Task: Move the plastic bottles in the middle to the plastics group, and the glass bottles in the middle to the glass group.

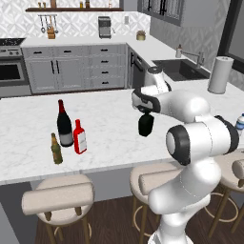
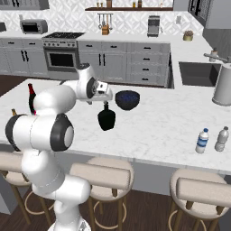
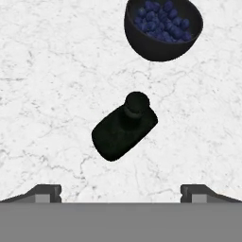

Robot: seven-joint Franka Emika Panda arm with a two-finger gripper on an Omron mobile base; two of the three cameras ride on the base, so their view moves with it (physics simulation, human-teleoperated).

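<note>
On the white marble table, the short black bottle is being shown standing upright, with a squat flat-sided body and a narrow neck under a round cap; its surface is matte and no label is being shown. The claw is being held directly above it, its two dark fingertips spread wide apart with nothing between them.

Just beyond the black bottle, a black bowl with a smooth rounded wall is being shown holding small blue berries.

Toward the robot's left, the glass group is being presented near the table's front edge: a tall dark wine bottle with a red foil neck and a grey label, a small olive-brown beer bottle, and a flat red bottle with a white label just beside the wine bottle. No writing is being resolved on these labels.

Toward the right, two small clear plastic bottles are being shown close together near the front edge. Bare marble is being left around the black bottle on every side but the bowl's.
</note>
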